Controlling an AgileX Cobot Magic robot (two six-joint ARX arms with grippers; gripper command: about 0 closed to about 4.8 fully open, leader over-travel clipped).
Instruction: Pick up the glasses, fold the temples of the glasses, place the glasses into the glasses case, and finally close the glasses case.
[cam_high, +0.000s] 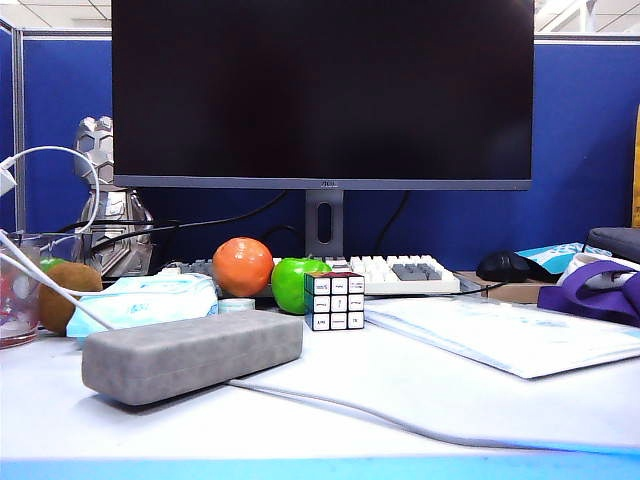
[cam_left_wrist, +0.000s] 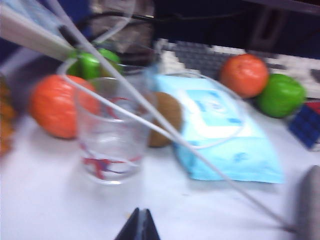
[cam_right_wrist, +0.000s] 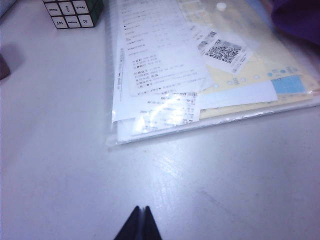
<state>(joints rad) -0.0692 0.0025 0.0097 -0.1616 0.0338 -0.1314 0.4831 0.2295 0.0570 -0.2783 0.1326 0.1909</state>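
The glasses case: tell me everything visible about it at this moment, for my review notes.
The glasses case is an oblong grey box with a felt-like, speckled surface and rounded edges. It is shut, its seam showing as a thin line along the front, and lies flat on the white table at front left, angled slightly. A white cable runs out from under its right end. The light blue tissue packet sits just behind it. No gripper touches it; the glasses are not visible.

Print shows, but almost none of it can be read.
The white-faced puzzle cube (cam_right_wrist: 74, 12) bears small dark characters; the clear plastic document sleeve (cam_right_wrist: 210, 75) holds printed sheets and a QR code (cam_right_wrist: 223, 51).
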